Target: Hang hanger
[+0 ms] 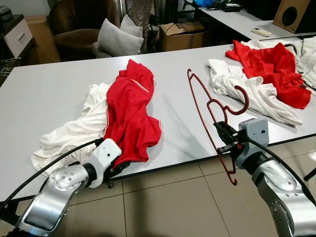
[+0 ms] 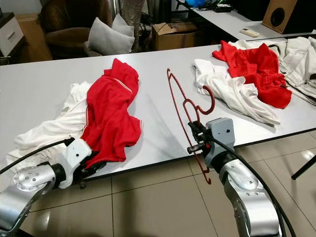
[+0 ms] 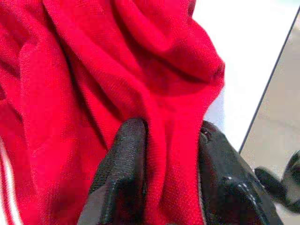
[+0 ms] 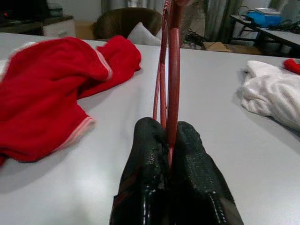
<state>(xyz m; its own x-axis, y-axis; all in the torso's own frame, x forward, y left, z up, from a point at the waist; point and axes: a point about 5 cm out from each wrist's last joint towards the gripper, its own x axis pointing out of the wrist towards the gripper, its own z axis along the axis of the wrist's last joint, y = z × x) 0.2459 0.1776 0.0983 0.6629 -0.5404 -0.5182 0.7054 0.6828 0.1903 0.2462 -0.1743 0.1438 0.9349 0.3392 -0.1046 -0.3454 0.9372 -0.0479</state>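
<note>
Worktop first, since it carries everything; we see a wide pale slab with two heaps of laundry, and we stand at its near edge; the nearer heap, a red shirt lying over a white garment, sits toward our left, and a second pile of red and white clothes lies well apart at the far right. Between the two heaps rises the red hanger; we hold it off the surface in the right gripper, whose fingers are pressed together on its thin rod near the neck; its long axis runs steeply, one shoulder reaching up and away over the slab, the other dropping past the edge toward the floor, and the hook curls off to the right. The left gripper is at the near hem of the red shirt, its fingers pinching a fold of the cloth. What matters next, we judge, is that the shirt lies to the left of the hanger, so the hanger's upper shoulder must swing leftward toward the cloth our left arm holds; the collar we cannot locate in the crumpled fabric.
</note>
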